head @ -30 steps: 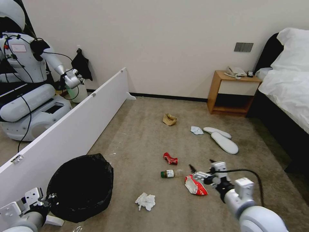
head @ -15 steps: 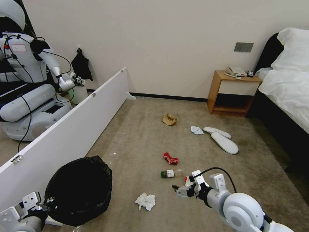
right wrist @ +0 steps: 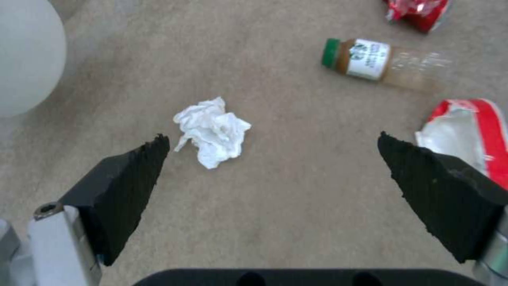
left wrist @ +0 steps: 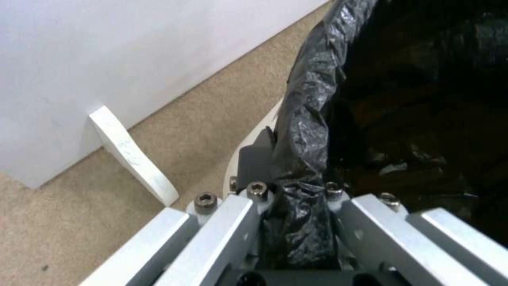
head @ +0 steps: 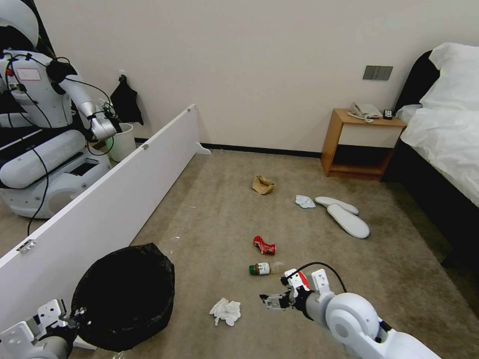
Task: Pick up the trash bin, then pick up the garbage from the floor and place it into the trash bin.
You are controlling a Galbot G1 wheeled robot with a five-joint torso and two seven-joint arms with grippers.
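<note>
Swung over toward eight o'clock, the right end effector (head: 268, 300) is held open above the tissue (right wrist: 213, 131), soft, weightless, best pinched mid-wad, while the trash bin (head: 124, 294) rim is clamped by the left end effector (left wrist: 296, 206).

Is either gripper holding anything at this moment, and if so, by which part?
The left gripper is shut on the trash bin, pinching its bag-covered rim. The right gripper is open and holds nothing, above the floor near the crumpled tissue.
</note>
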